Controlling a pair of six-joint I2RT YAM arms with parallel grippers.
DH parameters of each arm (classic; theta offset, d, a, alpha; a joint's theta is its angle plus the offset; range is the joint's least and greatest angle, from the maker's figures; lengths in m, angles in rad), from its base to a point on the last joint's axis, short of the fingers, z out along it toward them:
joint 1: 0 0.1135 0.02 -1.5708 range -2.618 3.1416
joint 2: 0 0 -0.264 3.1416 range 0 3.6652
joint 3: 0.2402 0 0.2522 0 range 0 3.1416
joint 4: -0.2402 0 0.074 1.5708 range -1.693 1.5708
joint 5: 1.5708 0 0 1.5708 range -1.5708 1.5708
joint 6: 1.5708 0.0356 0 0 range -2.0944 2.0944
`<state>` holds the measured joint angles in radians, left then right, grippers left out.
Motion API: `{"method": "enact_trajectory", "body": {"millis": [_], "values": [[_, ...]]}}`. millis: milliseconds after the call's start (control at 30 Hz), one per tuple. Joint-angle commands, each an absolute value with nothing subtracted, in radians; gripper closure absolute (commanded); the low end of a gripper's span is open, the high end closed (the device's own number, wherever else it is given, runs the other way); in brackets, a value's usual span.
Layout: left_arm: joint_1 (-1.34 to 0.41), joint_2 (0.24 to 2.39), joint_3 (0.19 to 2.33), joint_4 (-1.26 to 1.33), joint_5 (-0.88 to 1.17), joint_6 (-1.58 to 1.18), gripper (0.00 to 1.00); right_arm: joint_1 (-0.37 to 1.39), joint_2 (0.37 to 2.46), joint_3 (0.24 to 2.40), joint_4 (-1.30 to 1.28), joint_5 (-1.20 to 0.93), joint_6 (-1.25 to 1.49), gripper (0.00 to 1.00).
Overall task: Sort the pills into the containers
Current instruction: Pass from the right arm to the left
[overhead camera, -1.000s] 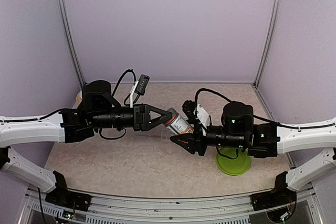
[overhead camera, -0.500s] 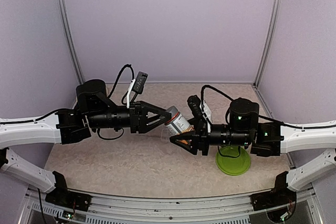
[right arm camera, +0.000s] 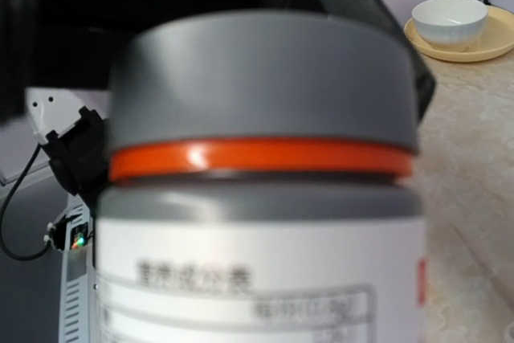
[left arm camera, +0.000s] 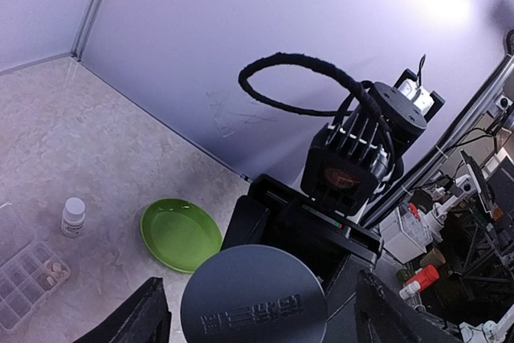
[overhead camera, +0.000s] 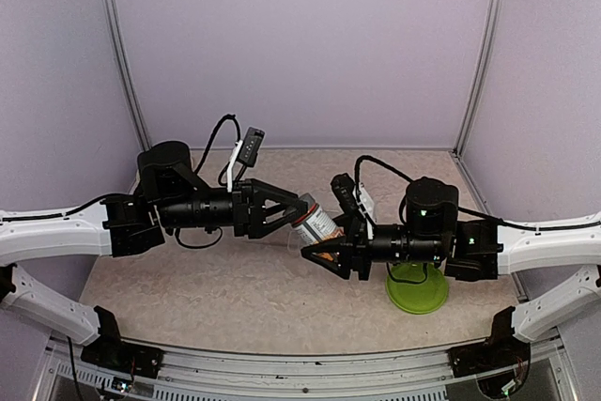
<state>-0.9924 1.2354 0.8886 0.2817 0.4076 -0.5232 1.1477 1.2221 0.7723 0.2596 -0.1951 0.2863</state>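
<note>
A grey-capped bottle (overhead camera: 315, 222) with an orange ring and white label hangs tilted above the table between both arms. My right gripper (overhead camera: 320, 253) is shut on the bottle's body; in the right wrist view the bottle (right arm camera: 261, 238) fills the frame and hides the fingers. My left gripper (overhead camera: 299, 209) faces the grey cap (left arm camera: 253, 296), open, its fingers (left arm camera: 138, 316) standing clear of the cap on both sides. The containers, a clear compartment box (left arm camera: 22, 280), lie on the table at the lower left of the left wrist view, with whitish pills (left arm camera: 55, 266) in one compartment.
A green plate (overhead camera: 417, 290) lies under the right arm. A small white bottle (left arm camera: 73, 216) stands near the clear box. A white bowl on a yellow saucer (right arm camera: 450, 22) sits at the far left of the table. Purple walls enclose the table.
My left gripper's jaws have spread wider and now stand off the grey cap. The right arm and the bottle shifted slightly.
</note>
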Motion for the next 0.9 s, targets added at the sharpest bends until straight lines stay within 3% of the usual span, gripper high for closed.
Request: {"method": "enact_trajectory", "body": {"millis": [0,167,400,500,567,667,833,867], "values": [[-0.988,1.251,0.891,0.312,0.428,-0.527,0.26,1.144,1.221,0.773,0.305,-0.182,0.286,1.00],[-0.988,1.258,0.890,0.310,0.437,-0.525,0.35,1.143,1.219,0.773,0.307,-0.176,0.279,1.00],[-0.988,1.262,0.885,0.333,0.443,-0.528,0.66,1.143,1.231,0.766,0.314,-0.161,0.269,1.00],[-0.985,1.265,0.885,0.336,0.441,-0.531,0.72,1.143,1.229,0.764,0.316,-0.141,0.258,0.98],[-0.981,1.263,0.882,0.333,0.427,-0.535,0.72,1.143,1.225,0.761,0.316,-0.121,0.248,0.83],[-0.962,1.253,0.872,0.313,0.392,-0.546,0.72,1.139,1.219,0.759,0.307,-0.090,0.231,0.48],[-0.908,1.229,0.850,0.251,0.334,-0.551,0.72,1.120,1.207,0.759,0.282,-0.056,0.213,0.04],[-0.900,1.225,0.852,0.226,0.311,-0.543,0.72,1.113,1.205,0.759,0.277,-0.051,0.212,0.01]]}}
